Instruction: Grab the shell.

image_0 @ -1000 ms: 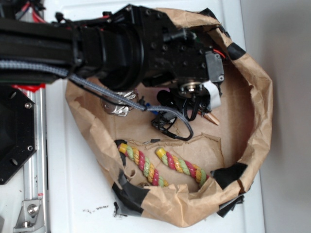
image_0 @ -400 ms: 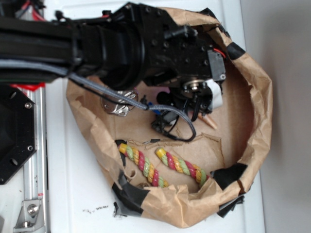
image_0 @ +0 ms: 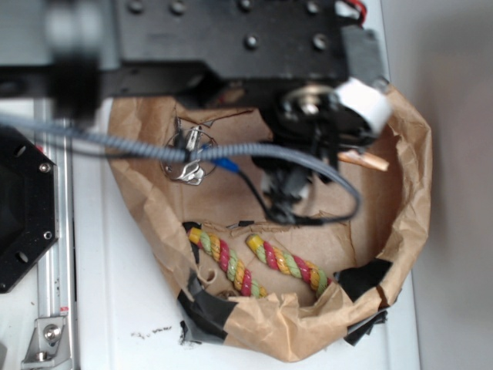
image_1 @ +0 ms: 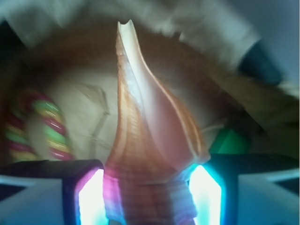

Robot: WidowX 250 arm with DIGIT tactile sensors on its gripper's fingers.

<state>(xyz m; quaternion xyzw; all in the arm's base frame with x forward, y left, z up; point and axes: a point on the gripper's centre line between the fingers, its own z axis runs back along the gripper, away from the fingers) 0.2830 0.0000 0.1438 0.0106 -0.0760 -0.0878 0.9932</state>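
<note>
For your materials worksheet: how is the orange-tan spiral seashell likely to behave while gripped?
The orange-tan spiral seashell looks rigid, so it probably won't flex. Its glossy pale opening suggests it could slip. The thin tapering tail seems fragile. The pincer clamps only its ridged end, so it may pivot.

The scene is viewed from above by the exterior camera; the shell (image_1: pixel 150 136) (also the rope (image_0: pixel 289 266)) is seen closely by the wrist camera.

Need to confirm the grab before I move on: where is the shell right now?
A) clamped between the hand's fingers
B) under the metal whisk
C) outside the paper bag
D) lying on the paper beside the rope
A: the wrist view shows the shell pinched between the hand's two lit fingers, tail pointing away.
</note>
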